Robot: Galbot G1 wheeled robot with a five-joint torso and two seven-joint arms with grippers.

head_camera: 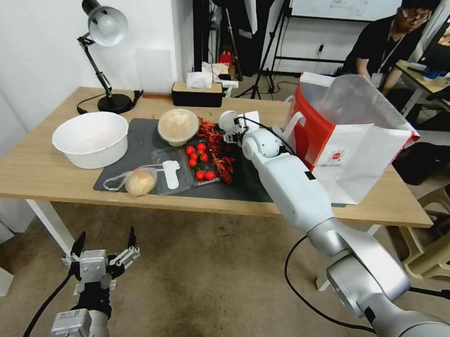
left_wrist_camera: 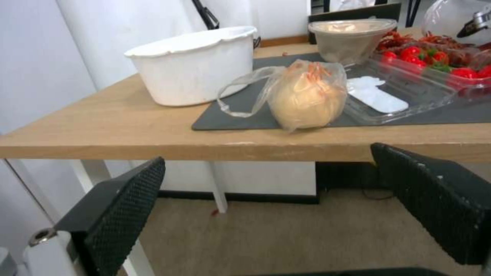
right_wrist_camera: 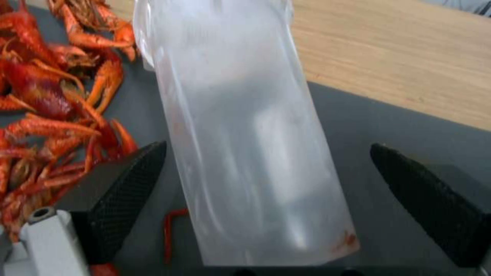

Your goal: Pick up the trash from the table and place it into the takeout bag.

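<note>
Right tool [right_wrist_camera: 266,199] spread wide, its black pads either side of the clear plastic cup [right_wrist_camera: 245,145] lying on the dark mat [right_wrist_camera: 399,126] at frame centre, not closed on it; crayfish shells [right_wrist_camera: 46,96] lie left; left tool [head_camera: 105,246] hangs released, lower left, below the table [head_camera: 29,170]; takeout bag [head_camera: 357,152] stands upper right.

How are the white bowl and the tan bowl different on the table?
The white bowl is bigger than the tan bowl. The white bowl sits open on the bare wood of the table; the tan bowl stands on the grey mat and looks covered by a clear lid. Both are round and upright.
</note>
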